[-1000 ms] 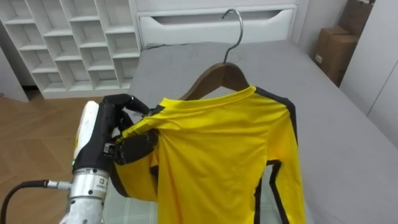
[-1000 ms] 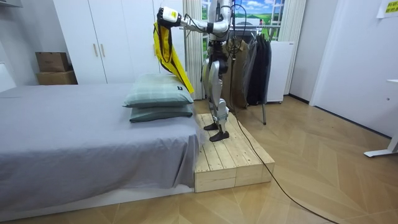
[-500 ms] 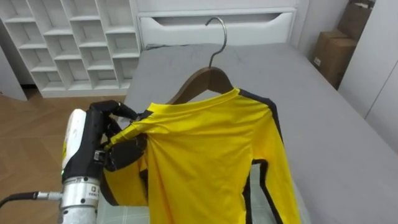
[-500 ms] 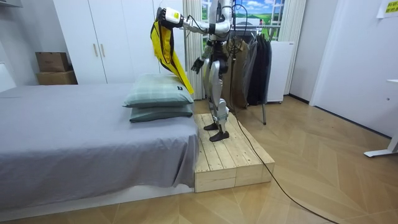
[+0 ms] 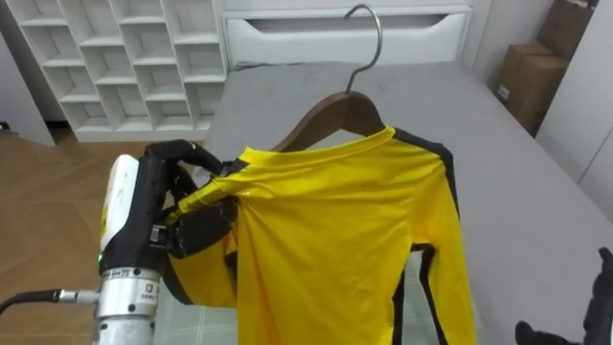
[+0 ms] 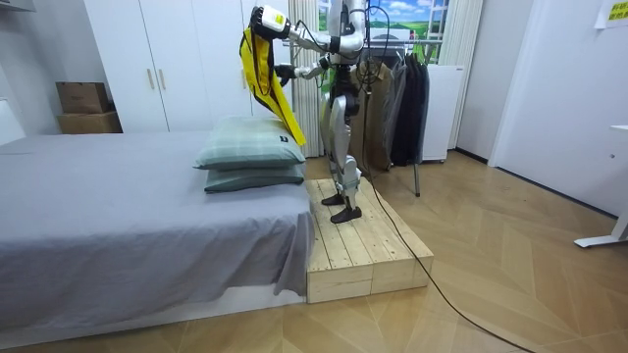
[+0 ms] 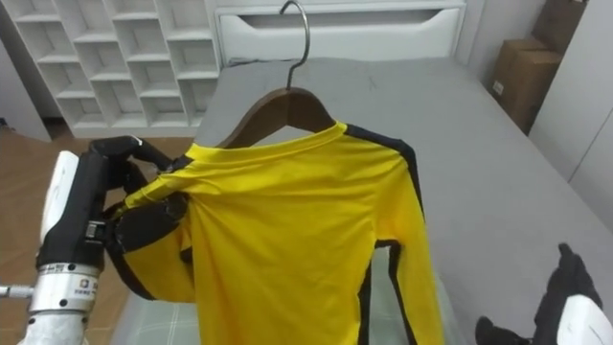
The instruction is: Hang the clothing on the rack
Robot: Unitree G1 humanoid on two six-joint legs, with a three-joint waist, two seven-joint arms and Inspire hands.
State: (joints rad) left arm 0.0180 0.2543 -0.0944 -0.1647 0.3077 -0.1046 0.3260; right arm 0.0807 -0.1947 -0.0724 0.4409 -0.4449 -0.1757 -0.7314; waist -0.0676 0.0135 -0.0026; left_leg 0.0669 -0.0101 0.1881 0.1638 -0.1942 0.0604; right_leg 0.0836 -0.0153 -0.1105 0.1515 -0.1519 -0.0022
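Observation:
A yellow long-sleeved shirt [image 5: 335, 230] with black trim hangs on a brown wooden hanger [image 5: 340, 110], whose metal hook [image 5: 369, 38] points up. My left hand [image 5: 182, 172] is raised at the left, fingers curled round the shirt's shoulder and the hanger end under it. My right hand [image 7: 565, 283] comes up at the lower right corner, fingers spread and holding nothing, apart from the shirt. In the room view I stand on a wooden platform [image 6: 358, 245] by the bed, holding the shirt [image 6: 260, 69] high in my left hand [image 6: 263, 20], right hand [image 6: 286, 71] just behind it.
Below the shirt lies a grey bed [image 5: 517, 144] with two pillows [image 6: 250, 157]. White cube shelves [image 5: 115, 57] stand at the far left and a cardboard box [image 5: 527, 72] at the far right. A rack of dark clothes [image 6: 397, 98] is behind me.
My right arm has lifted from beside my hip toward the shirt, and the hand now enters the eye views at lower right. The left hand still holds the shirt up.

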